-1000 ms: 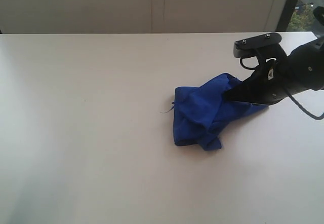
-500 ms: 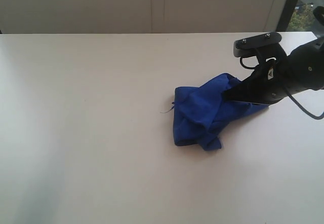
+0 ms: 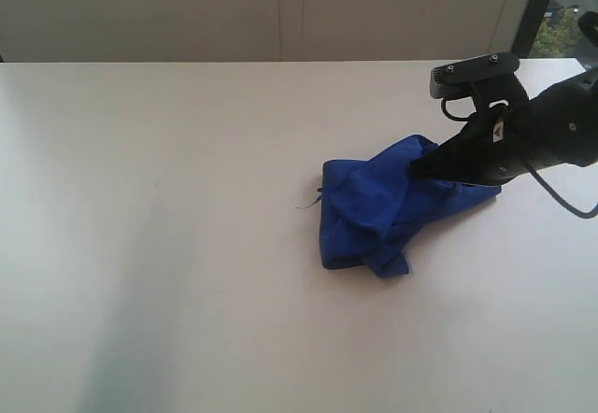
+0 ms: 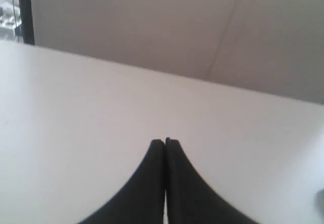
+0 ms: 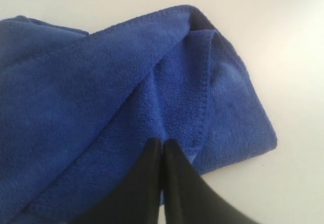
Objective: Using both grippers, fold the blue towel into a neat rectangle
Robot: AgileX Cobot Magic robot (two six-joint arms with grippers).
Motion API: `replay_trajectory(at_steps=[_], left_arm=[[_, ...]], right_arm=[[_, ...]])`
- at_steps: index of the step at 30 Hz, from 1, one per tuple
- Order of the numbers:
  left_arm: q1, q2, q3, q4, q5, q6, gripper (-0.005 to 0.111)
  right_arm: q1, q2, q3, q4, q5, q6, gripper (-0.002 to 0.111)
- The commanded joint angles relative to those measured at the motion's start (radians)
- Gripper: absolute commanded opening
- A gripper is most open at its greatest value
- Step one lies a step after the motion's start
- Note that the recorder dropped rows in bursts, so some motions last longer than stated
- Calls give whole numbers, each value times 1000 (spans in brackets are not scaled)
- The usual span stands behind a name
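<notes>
The left gripper [image 4: 165, 141] has its black fingers [image 4: 150, 176] pressed together, tips touching, over a white worktop [image 4: 71, 107]; beyond the worktop's far edge stands a pale wall [image 4: 152, 21]; a dark frame [image 4: 24, 11] adjoins it.

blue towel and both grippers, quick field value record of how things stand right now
blue towel: crumpled heap, not a rectangle yet
place: on the white table, right of centre in the exterior view
loose thread: sticks out at the heap's left edge
right gripper: shut, tips on the towel; cannot tell whether cloth is pinched
left gripper: shut, over bare table, nothing held, no towel in its view
</notes>
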Motion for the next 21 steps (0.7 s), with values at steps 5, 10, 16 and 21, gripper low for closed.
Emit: replay_trajectory(at_steps=[5,10,16,21], left_arm=[[-106,455,-115,4,34,84,0],[-259,707,-202,4,23,85,0],[-407,949,-359,-13,-7,69,0],[-458,1098,-503,-13,53,33,0]], right_arm=[[-6,-2,4,10,-8,-3,0],[-6,-2,4,28,-8,1,0],[-6,-2,4,36,-14,1,0],[-6,-2,20,43,-44,1,0]])
